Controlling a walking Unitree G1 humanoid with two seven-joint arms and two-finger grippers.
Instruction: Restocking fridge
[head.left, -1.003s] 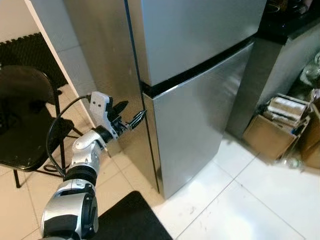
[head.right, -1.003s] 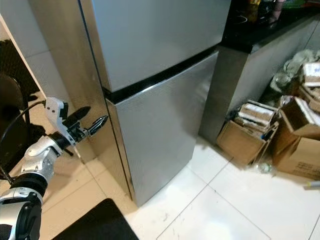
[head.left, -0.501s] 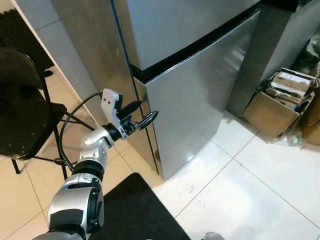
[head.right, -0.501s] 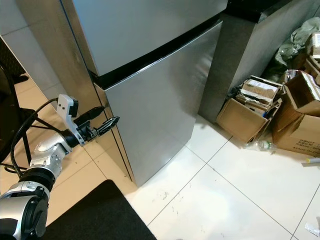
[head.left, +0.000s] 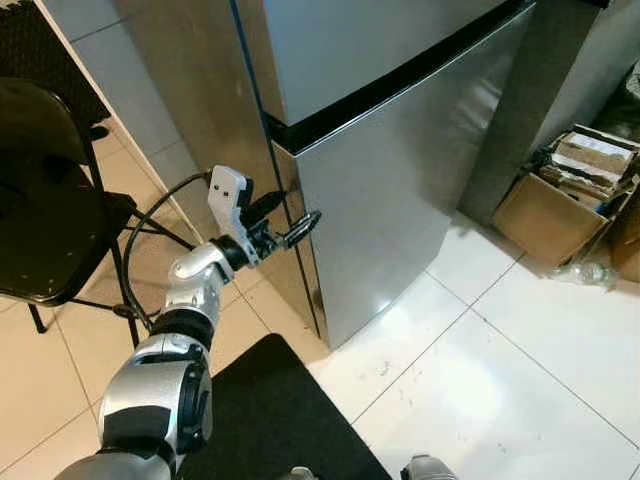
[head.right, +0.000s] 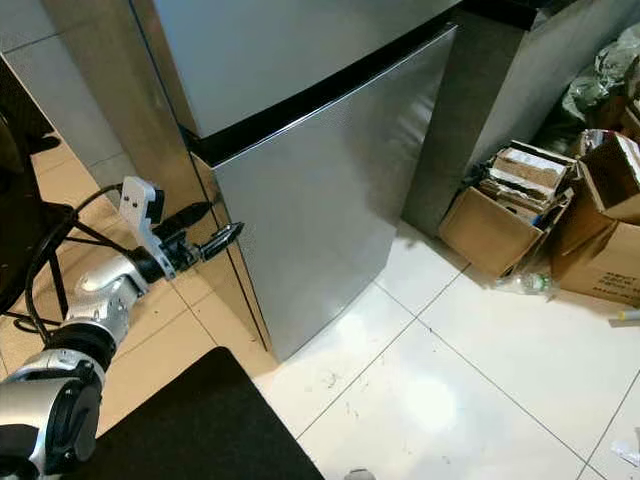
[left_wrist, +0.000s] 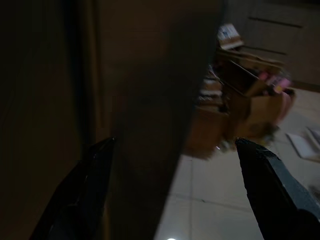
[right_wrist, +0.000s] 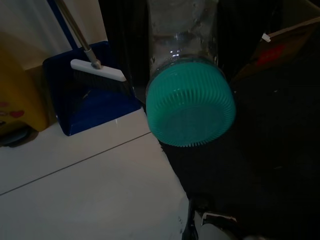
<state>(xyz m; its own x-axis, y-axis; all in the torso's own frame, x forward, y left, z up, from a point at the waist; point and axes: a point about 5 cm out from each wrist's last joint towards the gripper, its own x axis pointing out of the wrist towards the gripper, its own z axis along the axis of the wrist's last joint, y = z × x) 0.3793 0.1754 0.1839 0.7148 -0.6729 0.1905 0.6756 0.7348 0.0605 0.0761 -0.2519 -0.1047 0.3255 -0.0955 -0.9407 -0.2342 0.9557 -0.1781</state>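
Note:
A silver fridge stands ahead with its upper door (head.left: 350, 40) and lower door (head.left: 400, 170) closed, split by a black seam. My left gripper (head.left: 300, 207) is open at the lower door's left edge, just under the seam. One finger lies along the fridge's side and the other reaches past the door's front corner. In the left wrist view the dark door edge (left_wrist: 150, 125) runs between the two fingers (left_wrist: 85, 185). My right gripper is shut on a clear bottle with a teal cap (right_wrist: 190, 107), hanging low over the floor.
A black chair (head.left: 50, 200) stands left of the fridge and a black mat (head.left: 270, 420) lies at my feet. Cardboard boxes (head.left: 560, 195) and a loose plastic bottle (head.left: 590, 272) sit right, beside a dark cabinet (head.left: 560, 80). A blue dustpan (right_wrist: 95, 100) is near the right arm.
The view has tilted down and shifted. My left gripper has moved from the fridge's side toward the lower door's edge, its fingers now straddling the corner.

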